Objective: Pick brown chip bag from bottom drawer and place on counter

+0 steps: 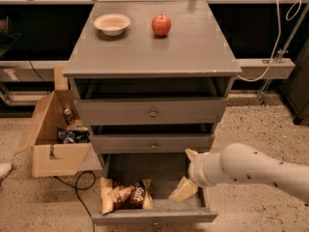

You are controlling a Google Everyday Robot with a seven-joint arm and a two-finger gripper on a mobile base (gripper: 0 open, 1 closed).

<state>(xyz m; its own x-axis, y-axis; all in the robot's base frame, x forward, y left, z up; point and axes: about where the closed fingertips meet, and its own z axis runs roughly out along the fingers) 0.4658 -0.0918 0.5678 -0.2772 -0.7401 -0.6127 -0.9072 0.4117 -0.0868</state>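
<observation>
The brown chip bag lies flat in the left front corner of the open bottom drawer, dark brown with pale yellow ends. My gripper hangs over the right half of the drawer, to the right of the bag and apart from it. Its two pale fingers are spread, one up near the middle drawer and one down inside the bottom drawer, with nothing between them. The counter is the grey top of the cabinet, above.
A white bowl and a red apple stand at the back of the counter. The top drawer and middle drawer are pushed in. An open cardboard box with packets sits on the floor at the left, with a black cable beside it.
</observation>
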